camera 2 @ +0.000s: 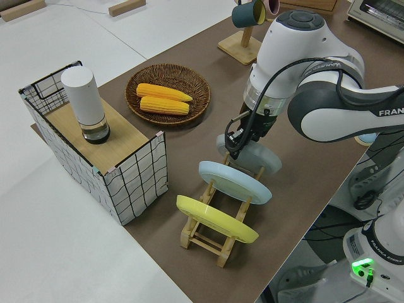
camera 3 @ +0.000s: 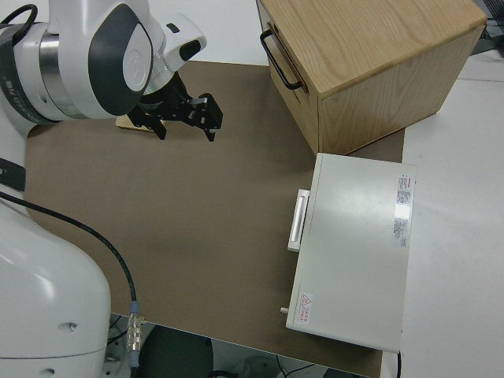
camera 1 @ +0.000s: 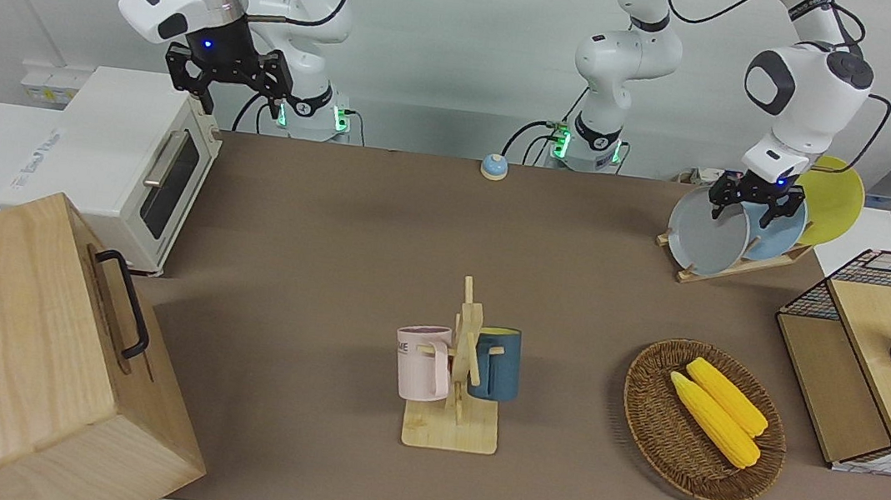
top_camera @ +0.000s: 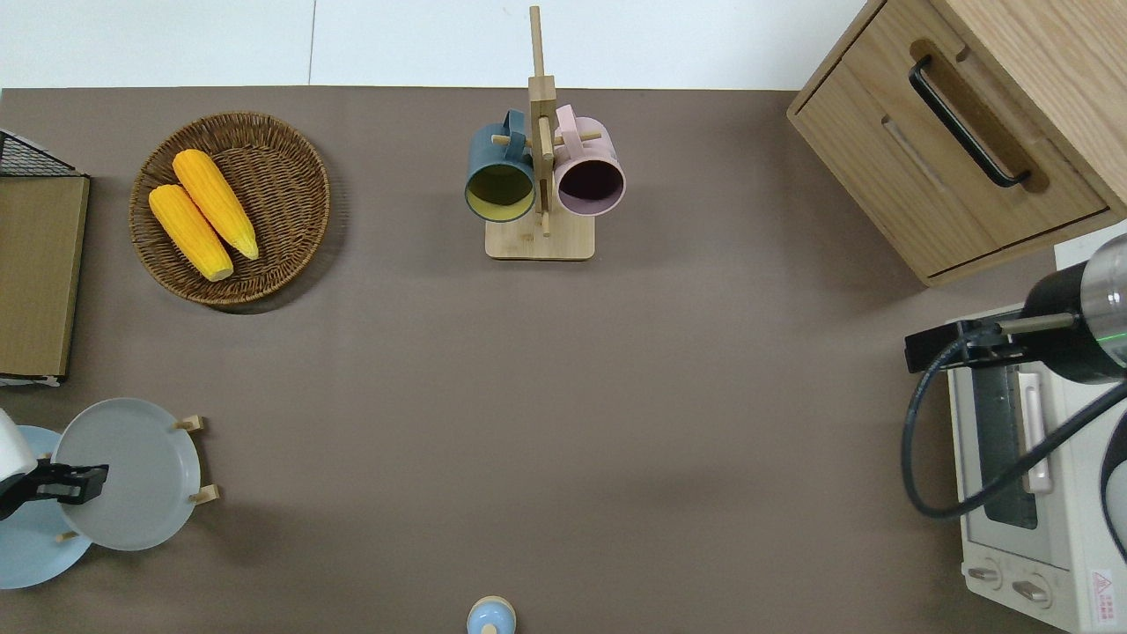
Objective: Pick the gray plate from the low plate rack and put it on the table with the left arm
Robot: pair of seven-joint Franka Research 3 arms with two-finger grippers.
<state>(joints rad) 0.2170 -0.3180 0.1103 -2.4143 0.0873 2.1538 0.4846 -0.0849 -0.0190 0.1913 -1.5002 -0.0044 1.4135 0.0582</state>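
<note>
The gray plate [camera 1: 708, 230] [top_camera: 132, 475] [camera 2: 262, 159] stands tilted in the slot of the low plate rack [camera 1: 732, 270] [camera 2: 211, 237] that is farthest from the table's end, on the table [camera 1: 330, 228] at the left arm's end. My left gripper [camera 1: 755, 208] [top_camera: 66, 484] [camera 2: 235, 142] is open at the plate's upper rim. One finger is over the plate's face and the other is on the side of the sky-blue plate [camera 1: 779, 233] [camera 2: 235, 182]. My right gripper [camera 1: 227, 83] [camera 3: 185, 114] is open and parked.
A yellow plate [camera 1: 837, 202] fills the rack's last slot. A wire crate [camera 1: 873, 366] with a white bottle and a wicker basket of corn [camera 1: 703, 422] stand farther out. A mug tree [camera 1: 461, 369], a wooden box [camera 1: 23, 353], a toaster oven [camera 1: 120, 163] and a blue bell [camera 1: 493, 167] stand elsewhere.
</note>
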